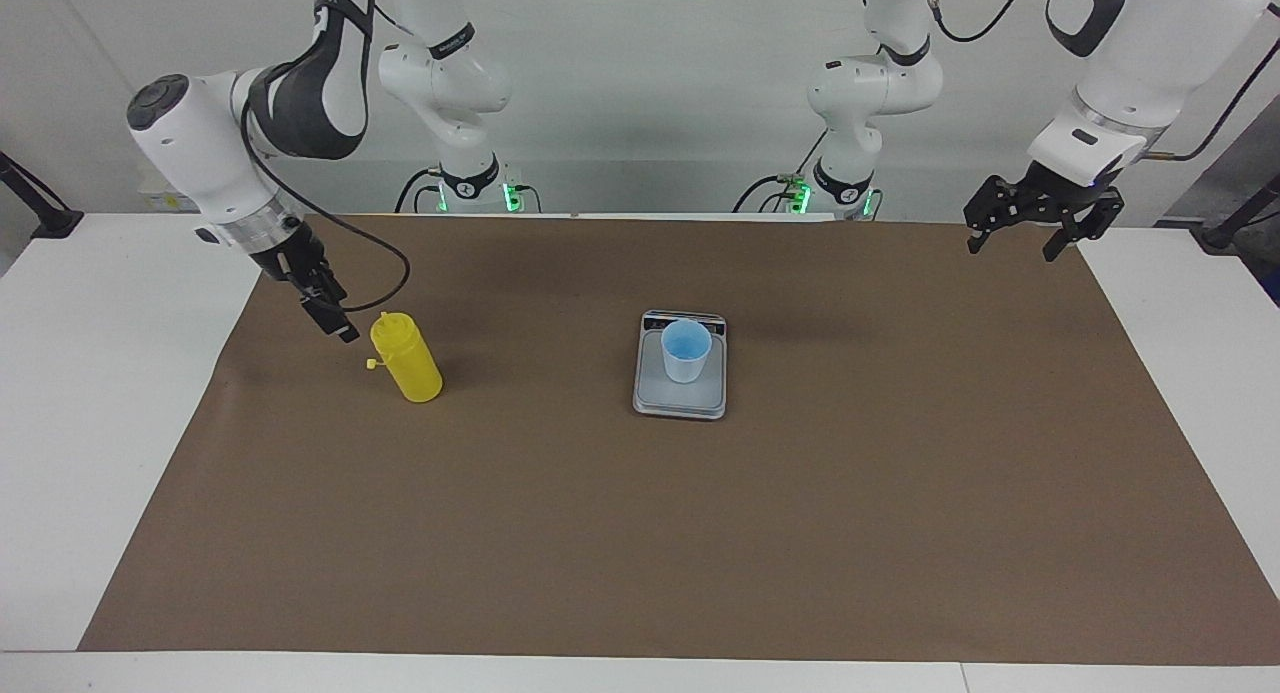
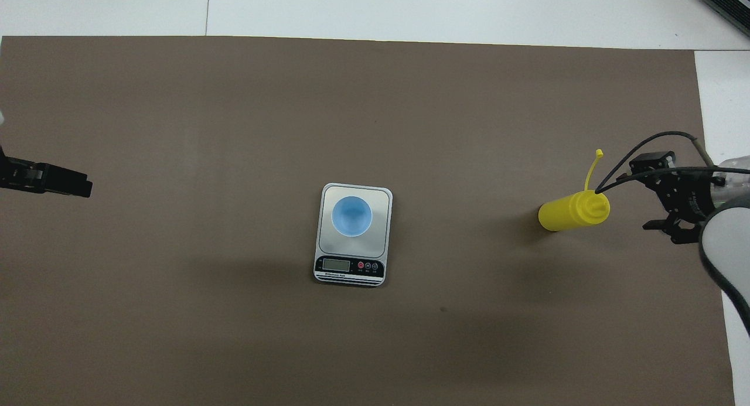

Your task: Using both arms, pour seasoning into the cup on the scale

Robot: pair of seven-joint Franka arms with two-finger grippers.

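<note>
Bottle (image 1: 405, 358) stands on the brown mat (image 1: 640, 533) toward the right arm's end of the table, leaning a bit, nozzle cap on top, its small tip cap hanging off on the tether to the side; in the overhead view the bottle (image 2: 573, 211) shows the tether sticking out away from the robots. Nothing holds it. Cup (image 1: 686, 350) sits upright on the scale (image 1: 680, 398) at the middle of the mat, well apart from the bottle, pale blue, on the weighing plate. From above the cup (image 2: 351, 215) is on the plate half of the scale (image 2: 379, 242), with the dark display strip at the end nearer the robots. Right gripper (image 1: 335, 325) hangs just beside the bottle's top, on the side toward the right arm's end, apart from it, not touching, empty; it is seen edge-on in the facing view, while in the overhead view the right gripper (image 2: 651, 200) shows its fingers spread wide, a black cable looping over it. Left gripper (image 1: 1020, 235) hangs up over the mat's edge at the left arm's end, about midway along it, fingers wide apart, empty, arm waiting; overhead only its black tip (image 2: 53, 180) shows at the frame's edge. White table (image 1: 90, 393) shows around the mat.
</note>
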